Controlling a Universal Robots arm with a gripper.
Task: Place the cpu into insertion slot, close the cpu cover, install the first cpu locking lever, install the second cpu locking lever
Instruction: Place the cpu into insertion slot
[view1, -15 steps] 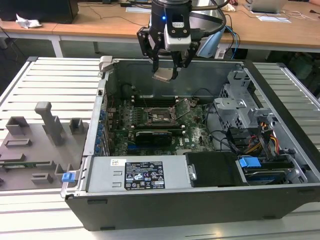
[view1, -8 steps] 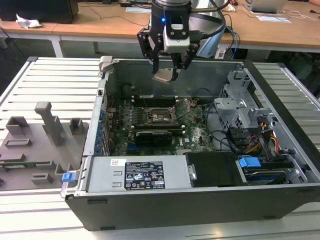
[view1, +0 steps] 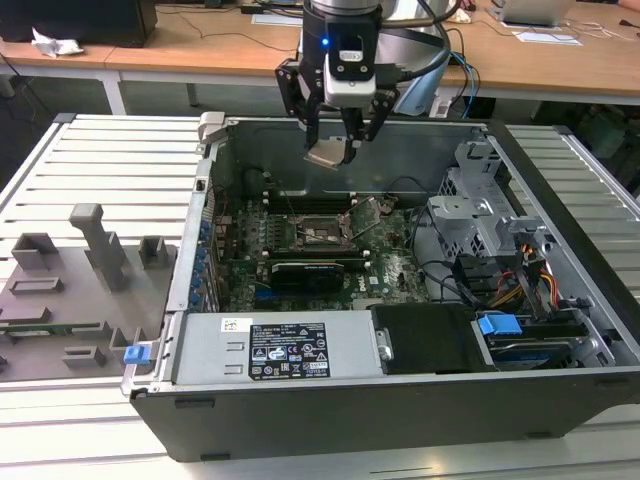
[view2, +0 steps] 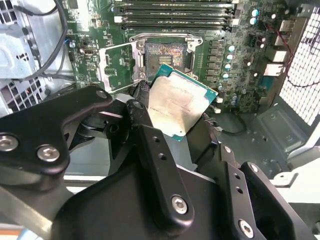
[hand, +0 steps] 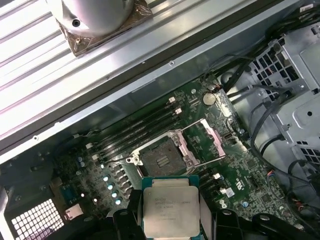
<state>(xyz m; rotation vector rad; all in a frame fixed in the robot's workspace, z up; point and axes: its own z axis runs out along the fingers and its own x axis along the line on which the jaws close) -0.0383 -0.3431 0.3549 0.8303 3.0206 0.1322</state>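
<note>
My gripper (view1: 334, 140) hangs over the open computer case, shut on the cpu (view1: 328, 153), a small square chip with a silvery top, held tilted above the green board. In both wrist views the cpu (view2: 177, 107) (hand: 170, 210) sits between the black fingers (view2: 150, 150). The insertion slot (view1: 318, 232) (view2: 167, 55) (hand: 160, 160) lies open below, its dark centre bare. The cpu cover (view2: 119, 62) (hand: 204, 142), a silvery frame plate, is swung up beside the slot.
Memory slots (view2: 175, 12) run along one side of the socket, and a long black card (view1: 315, 268) lies in front of it. A power supply (view1: 285, 350) fills the case front, with a drive cage (view1: 480, 200) and cables (view1: 520, 280) at the exterior view's right. A grey fixture plate (view1: 70, 290) lies outside at its left.
</note>
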